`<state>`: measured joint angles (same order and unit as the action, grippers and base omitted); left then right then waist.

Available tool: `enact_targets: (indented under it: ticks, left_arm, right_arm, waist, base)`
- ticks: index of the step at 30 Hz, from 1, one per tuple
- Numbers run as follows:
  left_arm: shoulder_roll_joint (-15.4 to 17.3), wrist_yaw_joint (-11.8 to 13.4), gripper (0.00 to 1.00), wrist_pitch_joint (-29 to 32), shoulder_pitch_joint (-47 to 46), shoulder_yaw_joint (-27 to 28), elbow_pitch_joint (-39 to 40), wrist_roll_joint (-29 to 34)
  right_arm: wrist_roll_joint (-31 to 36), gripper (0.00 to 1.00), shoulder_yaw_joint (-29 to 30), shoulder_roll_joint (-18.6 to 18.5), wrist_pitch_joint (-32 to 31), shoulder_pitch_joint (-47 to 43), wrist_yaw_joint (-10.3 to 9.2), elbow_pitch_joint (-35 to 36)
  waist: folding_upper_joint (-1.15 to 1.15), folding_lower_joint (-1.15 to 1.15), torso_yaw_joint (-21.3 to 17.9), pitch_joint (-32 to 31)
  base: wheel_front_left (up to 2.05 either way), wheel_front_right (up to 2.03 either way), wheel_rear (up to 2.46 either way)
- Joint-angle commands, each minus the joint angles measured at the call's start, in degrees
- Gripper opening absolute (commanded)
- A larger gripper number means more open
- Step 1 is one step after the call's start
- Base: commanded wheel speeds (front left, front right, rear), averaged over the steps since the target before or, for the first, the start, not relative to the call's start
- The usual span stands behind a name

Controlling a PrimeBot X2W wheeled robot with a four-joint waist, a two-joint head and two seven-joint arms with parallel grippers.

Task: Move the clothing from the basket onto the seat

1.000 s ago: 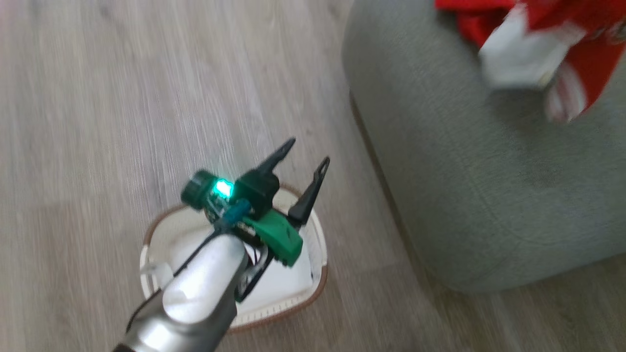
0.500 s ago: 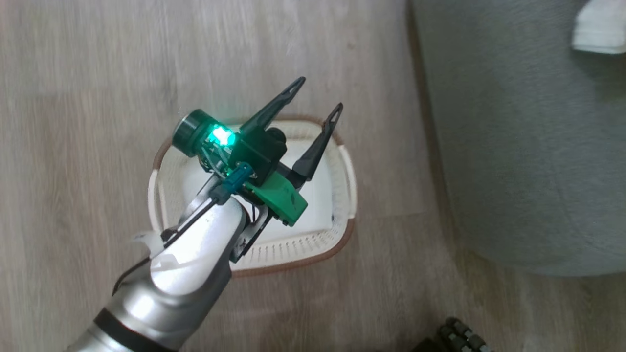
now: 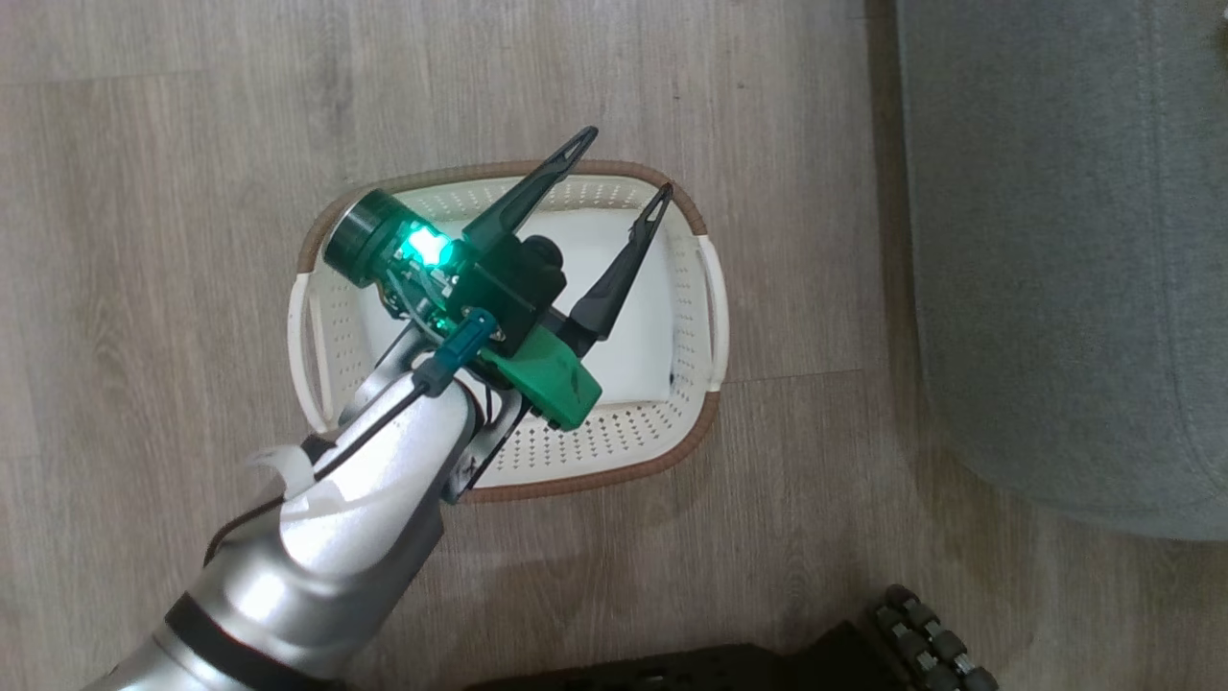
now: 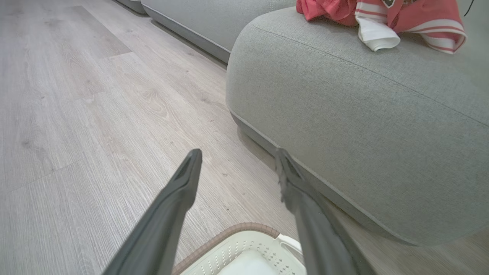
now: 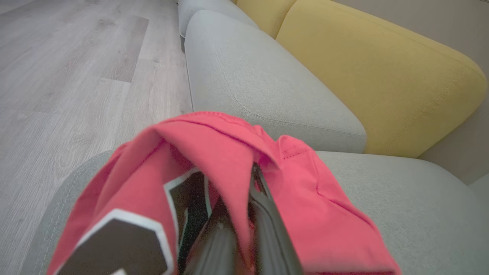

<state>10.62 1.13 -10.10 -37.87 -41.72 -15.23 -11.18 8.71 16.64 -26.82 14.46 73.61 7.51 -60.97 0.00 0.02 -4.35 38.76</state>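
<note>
The seat takes up one side of the room from where I stand, a big grey-green cushion with a stitched seam along its rounded edge. The basket sits on the wooden floor just beside the seat but not touching it. Inside the basket there is only a flat white liner sheet. The left gripper hangs over the basket, its two dark fingers spread wide with nothing between them and its tips pointing toward the seat's far corner. The clothing lies in a red heap on top of the seat, set back from its front edge, with a small white piece tucked against the striped trim. The right gripper is up over the seat too. Its fingers are close together, and a fold of the red jersey seems to be pinched between them, though the cloth drapes over the tips and hides the grip itself. A yellow back cushion rises behind the seat.
</note>
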Motion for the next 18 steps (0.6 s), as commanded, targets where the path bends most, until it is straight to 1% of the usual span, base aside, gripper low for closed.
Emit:
enact_targets:
  ticks: [1, 2, 3, 4, 5, 9, 12, 17, 18]
  left_arm:
    - [1.11, 0.49, 1.0, 0.12, -1.11, 1.34, 2.2, 0.64]
    - [1.16, 0.54, 1.0, 0.15, -1.07, 1.32, 2.17, 0.57]
    - [1.19, 0.61, 1.0, 0.16, -1.0, 1.32, 2.12, 0.47]
    - [1.12, 0.89, 1.0, -0.01, -0.88, 1.56, 2.16, 0.24]
    - [1.03, 1.11, 1.0, -0.15, -0.78, 1.79, 2.2, -0.04]
    - [1.17, 1.7, 1.0, -0.34, -0.59, 2.32, 2.18, -0.64]
    - [1.27, 2.23, 1.0, -0.48, -0.24, 2.98, 2.28, -1.39]
    - [1.44, 3.26, 1.0, -0.99, 1.2, 4.33, 2.18, -3.1]
    - [1.23, 3.89, 1.0, -1.44, 1.91, 5.05, 2.14, -3.93]
  right_arm:
    - [0.95, 0.17, 0.74, -0.42, 0.51, -0.24, -0.02, 1.58]
    - [1.2, 0.29, 1.03, -0.09, 0.51, -0.49, -0.02, 1.42]
    - [1.24, 0.59, 1.17, 0.27, 0.51, -0.71, -0.02, 1.28]
    - [1.1, 0.96, 1.23, 0.59, 0.52, -0.88, -0.02, 1.24]
    - [0.94, 1.0, 1.2, 0.74, 0.52, -1.08, -0.02, 1.28]
    - [-0.35, 1.0, 0.2, 1.25, 0.52, -2.22, -0.02, 1.46]
    - [-2.51, 1.0, -1.51, 2.12, 0.53, -3.48, -0.02, 2.17]
    - [-7.15, 1.0, -7.31, 2.84, 0.53, -7.92, -0.02, 5.0]
    - [-9.4, 1.0, -9.48, 2.72, 0.53, -9.87, -0.02, 5.99]
  waist:
    - [0.0, -0.02, -0.51, -0.14]
    - [0.0, -0.02, -0.73, -0.31]
    - [0.0, -0.02, -0.93, -0.53]
    - [0.0, -0.02, -1.19, -0.75]
    - [0.0, -0.02, -1.39, -0.95]
    - [0.0, -0.02, -2.62, -2.15]
    - [0.0, -0.02, -3.91, -3.31]
    - [0.0, -0.02, -5.79, -6.6]
    - [0.0, -0.02, -6.23, -8.3]
  base:
    - [0.0, 0.0, 0.0]
    - [0.0, 0.0, 0.0]
    - [0.0, 0.0, 0.0]
    - [0.0, 0.0, 0.0]
    - [0.0, 0.0, 0.0]
    - [0.0, 0.0, 0.0]
    - [0.0, 0.0, 0.0]
    - [0.0, 0.0, 0.0]
    - [0.0, 0.0, 0.0]
